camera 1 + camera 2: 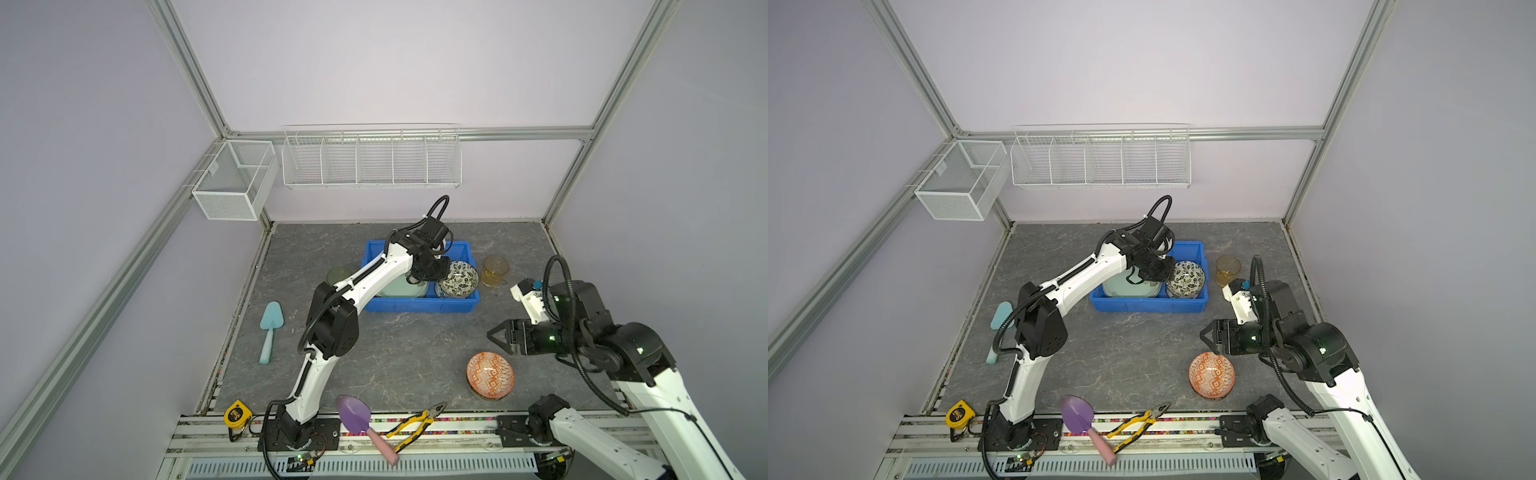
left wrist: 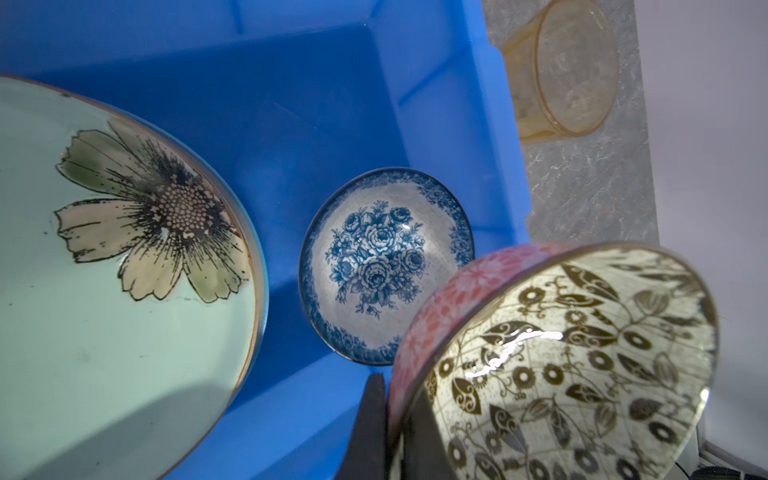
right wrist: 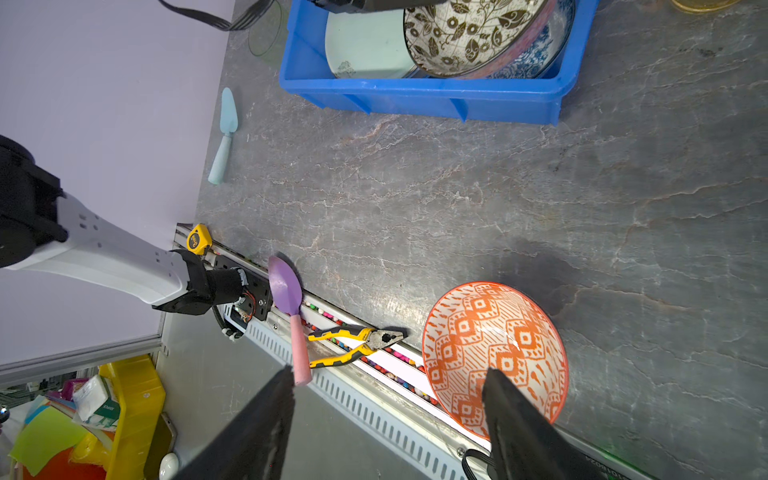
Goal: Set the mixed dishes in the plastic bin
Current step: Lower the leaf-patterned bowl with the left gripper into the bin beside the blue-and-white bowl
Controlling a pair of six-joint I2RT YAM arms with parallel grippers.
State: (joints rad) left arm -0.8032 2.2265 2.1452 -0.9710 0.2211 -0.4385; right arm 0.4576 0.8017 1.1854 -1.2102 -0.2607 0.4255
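Left hand (image 2: 390, 415), clenched on the rim of a pink-sided, leaf-patterned bowl (image 2: 561, 365), holds it tilted over a blue floral bowl (image 2: 386, 266) inside the bright blue plastic bin (image 2: 316, 104). Let go at this tilt, it could chip that bowl. Right hand (image 3: 388, 371) hangs released, empty, above the counter (image 3: 415, 187) near an orange patterned bowl (image 3: 494, 332).

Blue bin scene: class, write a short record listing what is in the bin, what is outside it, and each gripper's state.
In blue bin: flower plate, blue floral bowl
Left gripper: shut on leaf bowl, tilted over bin
Right gripper: open, empty
On table: orange bowl, amber cup, green cup
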